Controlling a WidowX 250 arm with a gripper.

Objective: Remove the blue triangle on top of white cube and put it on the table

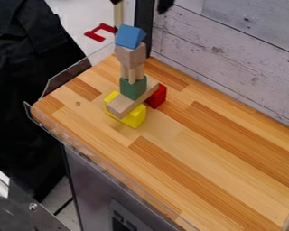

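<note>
At the top edge, my gripper (139, 3) shows only as two dark fingertips, set apart, higher in the view than the block tower. The blue triangle (130, 36) rests tilted on a natural-wood cube (130, 55); no white cube is visible. Upright wooden cylinders (132, 73) hold that cube above a green cube (133, 87). Beneath the green cube lies a wooden plank (124, 105), over a yellow block (135, 118) and beside a red block (157, 96).
The wooden table (213, 149) extends right and forward from the tower. A clear plastic guard (65, 76) edges its left side, and a whitewashed plank wall (231, 58) borders the back. A red bracket-shaped piece (94, 35) lies beyond the table.
</note>
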